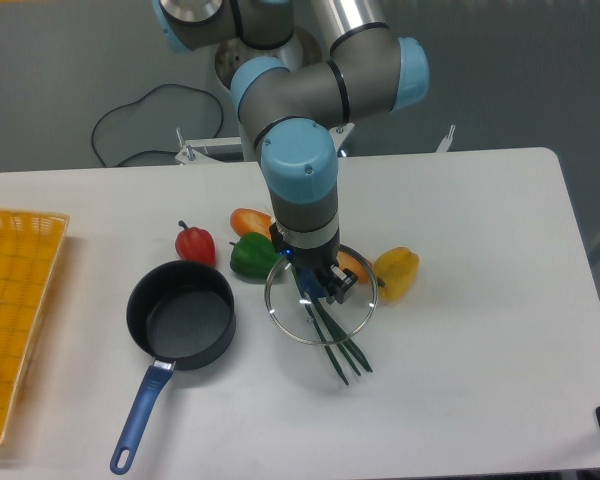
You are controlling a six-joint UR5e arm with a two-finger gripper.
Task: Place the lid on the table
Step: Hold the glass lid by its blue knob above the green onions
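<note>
The lid (285, 310), clear glass with a thin metal rim, is right of the saucepan, level over the white table (480, 330). My gripper (322, 290) comes straight down onto its centre and its dark fingers are shut on the knob, which they mostly hide. Through the glass I see long green stalks (342, 355) lying on the table, their ends poking out past the lid's front rim. The lid hangs well above the stalks.
A dark saucepan (180, 315) with a blue handle (140, 415) sits left of the lid. Red (194, 243), green (250, 257), orange (248, 220) and yellow (397, 273) peppers ring the lid's far side. A yellow mesh tray (15, 320) lies at the left edge.
</note>
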